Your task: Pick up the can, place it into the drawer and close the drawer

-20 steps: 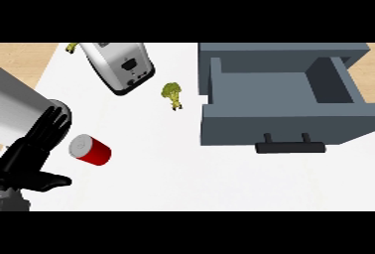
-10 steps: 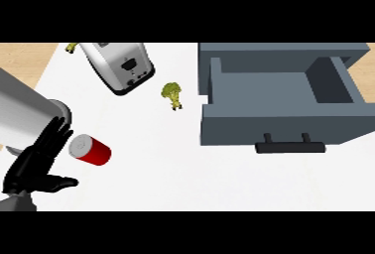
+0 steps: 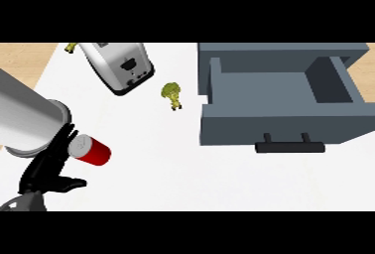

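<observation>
Left hand: the left hand (image 3: 45,166) comes in at the view's lower left, fingers fairly straight and laid along the near side of the can, thumb sticking out toward the right lower down; it is open, not wrapped round anything.
Right hand: not in the view.
Can: the red can (image 3: 89,149) stands upright on the white desk (image 3: 183,173), its pale end turned up, touching or nearly touching the fingers.
Risk at the can: standing upright, it could tip over; straight fingers meeting it from one side could nudge it off toward the middle of the desk instead of catching it.
Risk of a poor hold: with the thumb well apart from the can, a closing grasp may catch only the end.
Drawer: the grey drawer (image 3: 282,94) stands pulled open, well apart at the upper right, handle (image 3: 289,147) facing the near edge.
In the way: a toaster (image 3: 117,67) and a small green thing (image 3: 173,94) sit between; a low carry could clip them or the drawer's front wall.
</observation>
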Motion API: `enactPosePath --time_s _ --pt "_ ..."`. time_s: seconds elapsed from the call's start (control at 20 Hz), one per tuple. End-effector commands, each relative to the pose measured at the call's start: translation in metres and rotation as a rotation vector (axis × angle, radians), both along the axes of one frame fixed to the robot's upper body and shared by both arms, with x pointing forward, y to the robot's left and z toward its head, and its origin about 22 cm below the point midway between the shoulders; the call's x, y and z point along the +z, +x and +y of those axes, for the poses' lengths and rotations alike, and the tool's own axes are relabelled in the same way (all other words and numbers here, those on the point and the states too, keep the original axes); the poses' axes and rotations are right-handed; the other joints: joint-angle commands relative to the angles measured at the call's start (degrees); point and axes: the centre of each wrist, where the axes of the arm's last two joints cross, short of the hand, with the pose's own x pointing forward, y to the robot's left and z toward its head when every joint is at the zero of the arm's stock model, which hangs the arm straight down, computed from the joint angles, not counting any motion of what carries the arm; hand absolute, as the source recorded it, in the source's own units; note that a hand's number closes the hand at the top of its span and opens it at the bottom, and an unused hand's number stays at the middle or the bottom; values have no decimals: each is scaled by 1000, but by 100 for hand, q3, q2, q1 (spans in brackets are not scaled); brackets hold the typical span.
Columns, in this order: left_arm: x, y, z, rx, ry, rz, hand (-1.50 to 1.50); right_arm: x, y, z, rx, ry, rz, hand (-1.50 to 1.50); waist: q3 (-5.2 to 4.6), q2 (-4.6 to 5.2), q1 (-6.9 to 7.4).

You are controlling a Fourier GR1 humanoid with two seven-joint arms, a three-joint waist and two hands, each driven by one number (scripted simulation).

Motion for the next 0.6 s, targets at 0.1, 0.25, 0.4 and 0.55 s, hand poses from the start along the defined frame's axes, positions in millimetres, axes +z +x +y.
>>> enactPosePath --time_s 0.1,0.25,0.4,0.55 --pt "-22 -5 2 -14 -22 20 -150 1 -7 6 5 22 -15 -150 0 1 -16" --pt "-18 9 1 -18 -47 31 -150 20 -22 1 10 -2 12 -150 -2 1 -40" --pt "-24 20 -11 -29 -56 12 -150 17 0 8 14 16 -11 -150 -5 14 -40" --pt "-23 26 -28 -34 -111 28 -150 20 -2 -9 10 24 -19 -150 4 -9 24"
